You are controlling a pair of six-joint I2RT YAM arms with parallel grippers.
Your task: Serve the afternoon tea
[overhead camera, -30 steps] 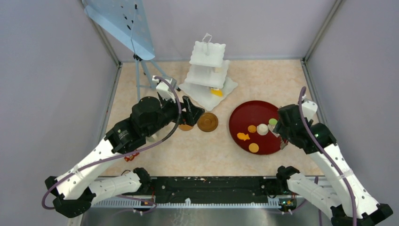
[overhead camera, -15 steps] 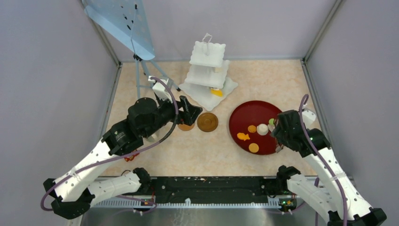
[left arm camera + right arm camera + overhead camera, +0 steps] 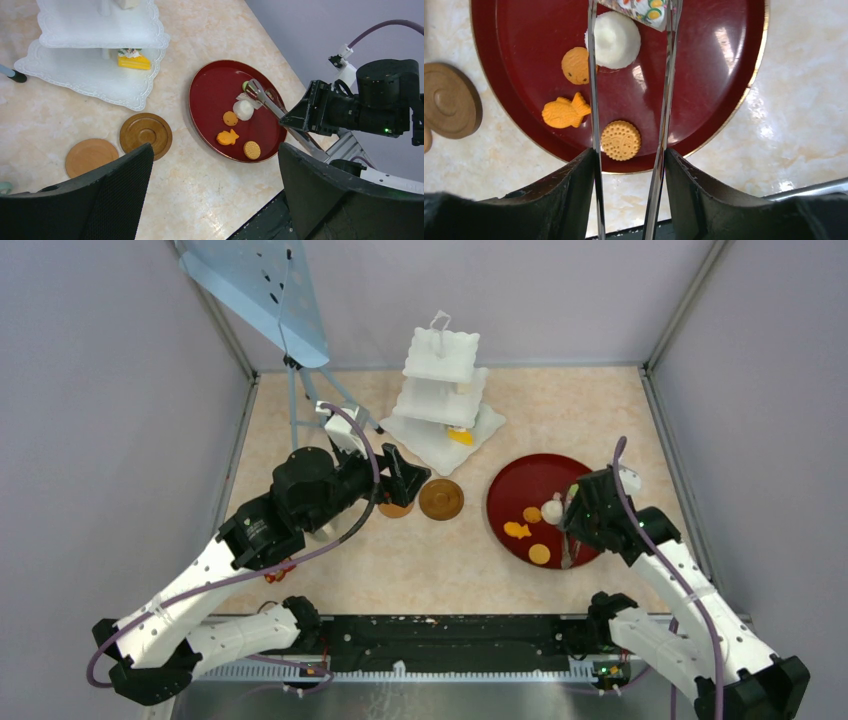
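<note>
Down close, my right gripper point(image 3: 630, 155) is clamped on the metal tongs point(image 3: 666, 100), a finger pressed against each of their two arms. The arms run out over the red tray point(image 3: 724, 75), which lies on the tabletop point(image 3: 804, 100).

Nearest on the tray, between the arms, lies the round biscuit point(image 3: 621, 140). To its left is the orange fish point(image 3: 564, 112). Beyond that the small orange disc point(image 3: 575, 65) touches the white round sweet point(image 3: 613, 39). A printed wedge point(image 3: 644, 10) sits between the arms near their tips; I cannot tell whether they pinch it. The green round point(image 3: 245, 85) lies just beside the tips.

My left gripper point(image 3: 215, 155) hangs with its fingers spread wide and nothing between them, above the dark wooden saucer point(image 3: 146, 135) and the lighter wooden saucer point(image 3: 91, 156), which sit side by side left of the tray.

Farthest off stands the white tiered stand point(image 3: 90, 70), with a yellow wedge point(image 3: 133, 61) on its lowest tier.
</note>
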